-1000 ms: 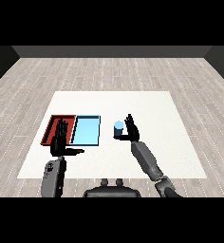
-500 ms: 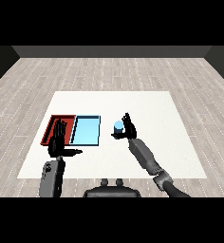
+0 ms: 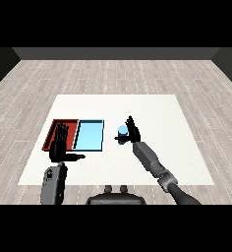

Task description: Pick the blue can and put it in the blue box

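Note:
The blue can (image 3: 122, 131) stands upright on the white table (image 3: 162, 113), just right of the light blue tray (image 3: 90, 135). My right hand (image 3: 132, 132) is right against the can's right side, fingers straight and pointing up, thumb reaching left across the can's near side. I cannot tell whether it touches the can. The red tray (image 3: 65, 121) lies left of the blue one. My left hand (image 3: 59, 145) is open over the red tray's near part, thumb pointing right, and holds nothing.
Both trays lie side by side at the table's left and nothing shows inside them. Grey wood floor surrounds the table.
My right hand has moved left, closing in on the can's right side. The left hand has barely moved.

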Robot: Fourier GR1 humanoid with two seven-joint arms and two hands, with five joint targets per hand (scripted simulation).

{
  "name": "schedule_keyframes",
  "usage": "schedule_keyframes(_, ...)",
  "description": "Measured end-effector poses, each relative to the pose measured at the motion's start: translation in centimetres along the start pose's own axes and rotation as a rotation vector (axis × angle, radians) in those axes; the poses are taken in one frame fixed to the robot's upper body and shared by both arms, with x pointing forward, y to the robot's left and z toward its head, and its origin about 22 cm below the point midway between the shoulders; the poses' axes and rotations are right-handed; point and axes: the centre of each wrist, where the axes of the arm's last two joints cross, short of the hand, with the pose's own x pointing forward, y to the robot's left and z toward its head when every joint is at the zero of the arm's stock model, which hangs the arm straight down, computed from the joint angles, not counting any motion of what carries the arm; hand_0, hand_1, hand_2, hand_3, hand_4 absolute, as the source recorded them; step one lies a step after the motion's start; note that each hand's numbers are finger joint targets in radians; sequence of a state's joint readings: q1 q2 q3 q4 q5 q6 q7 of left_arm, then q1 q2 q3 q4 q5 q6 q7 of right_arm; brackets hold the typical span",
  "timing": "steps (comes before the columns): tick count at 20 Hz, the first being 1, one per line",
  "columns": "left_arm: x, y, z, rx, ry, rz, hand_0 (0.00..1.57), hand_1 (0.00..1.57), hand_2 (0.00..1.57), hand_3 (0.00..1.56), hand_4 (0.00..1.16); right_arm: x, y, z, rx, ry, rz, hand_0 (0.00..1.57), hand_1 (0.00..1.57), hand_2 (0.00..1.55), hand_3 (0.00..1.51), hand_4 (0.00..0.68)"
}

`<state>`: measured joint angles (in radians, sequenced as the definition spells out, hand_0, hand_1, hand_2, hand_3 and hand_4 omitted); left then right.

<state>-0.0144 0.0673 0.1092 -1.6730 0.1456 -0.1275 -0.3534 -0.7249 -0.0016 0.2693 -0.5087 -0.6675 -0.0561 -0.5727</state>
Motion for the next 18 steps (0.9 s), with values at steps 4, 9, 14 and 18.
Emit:
schedule_keyframes(4, -0.1, 0.1, -0.4, 0.003, -0.001, -0.001, 0.0, 0.0, 0.0, 0.0, 0.0, -0.5, 0.4, 0.2, 0.012, 0.02, 0.004, 0.0, 0.0, 0.0, 0.0, 0.0)
schedule_keyframes(9, -0.5, 0.3, -0.4, 0.006, 0.002, -0.008, 0.0, 0.0, 0.0, 0.0, 0.0, -0.4, 0.6, -0.3, -0.116, 0.018, 0.089, 1.53, 1.53, 1.49, 1.45, 0.658)
schedule_keyframes(14, -0.7, 0.1, -0.5, 0.005, 0.007, -0.002, 0.0, 0.0, 0.0, 0.0, 0.0, -0.5, 0.9, -0.6, -0.187, 0.016, 0.203, 1.5, 1.5, 1.48, 1.44, 0.62)
schedule_keyframes(18, -0.3, -0.1, -0.1, 0.002, 0.013, -0.003, 0.0, 0.0, 0.0, 0.0, 0.0, -0.4, 1.3, -0.7, -0.206, 0.011, 0.245, 1.5, 1.5, 1.47, 1.43, 0.63)
